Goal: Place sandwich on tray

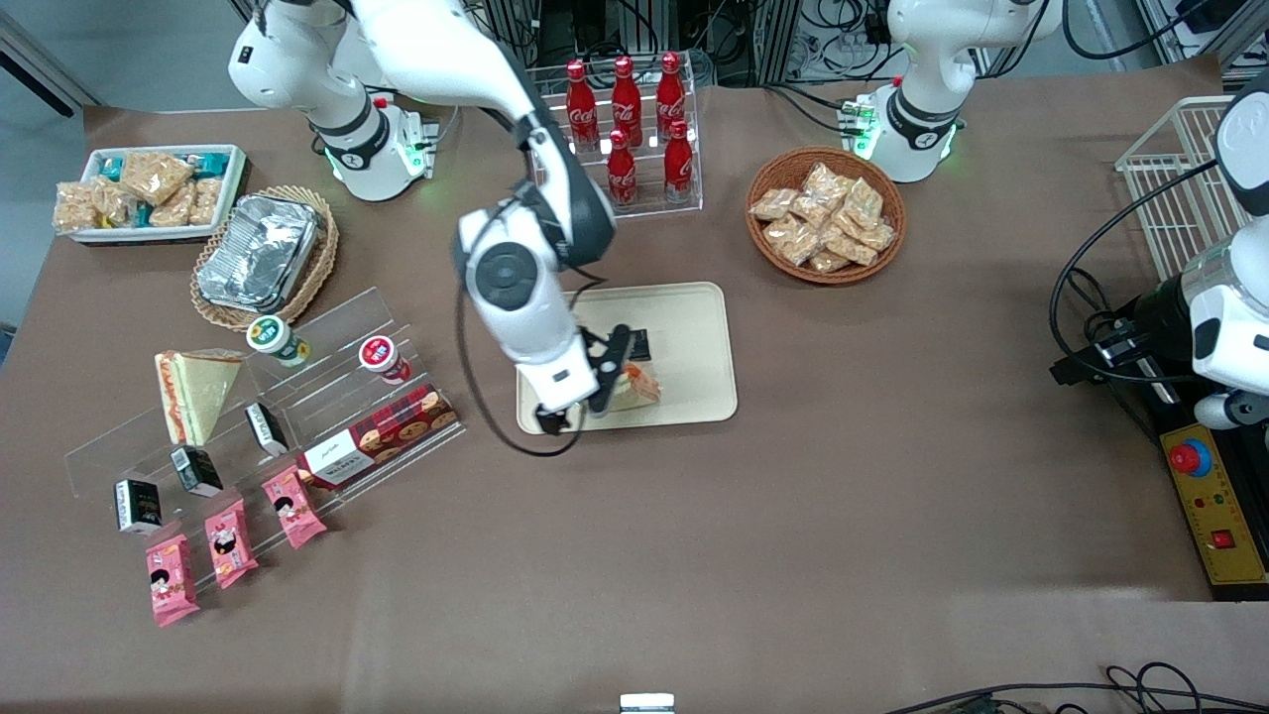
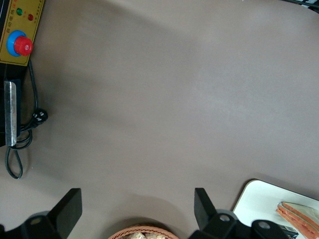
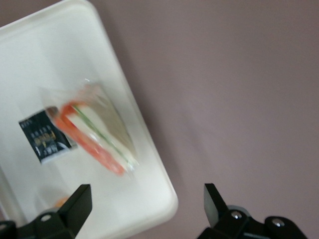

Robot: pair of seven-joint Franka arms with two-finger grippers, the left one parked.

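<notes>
The sandwich (image 1: 641, 385), a clear-wrapped wedge with an orange filling band and some green, lies flat on the cream tray (image 1: 694, 327), near the tray's corner closest to the front camera at the working arm's end. A small black packet (image 1: 640, 344) lies on the tray beside it. My right gripper (image 1: 607, 375) moves open high above that corner, beside the sandwich, holding nothing. In the right wrist view the sandwich (image 3: 99, 134) and black packet (image 3: 46, 137) rest on the tray (image 3: 55, 59), and the gripper (image 3: 147, 206) straddles the tray's rounded corner. The left wrist view catches the sandwich (image 2: 300, 217) on the tray (image 2: 259, 199).
A cola bottle rack (image 1: 634, 129) and a wicker basket of snacks (image 1: 825, 213) stand farther from the camera than the tray. Toward the working arm's end are an acrylic rack (image 1: 297, 397) with another wedge sandwich (image 1: 193, 392), a foil container (image 1: 258, 253) and a snack tray (image 1: 149, 188).
</notes>
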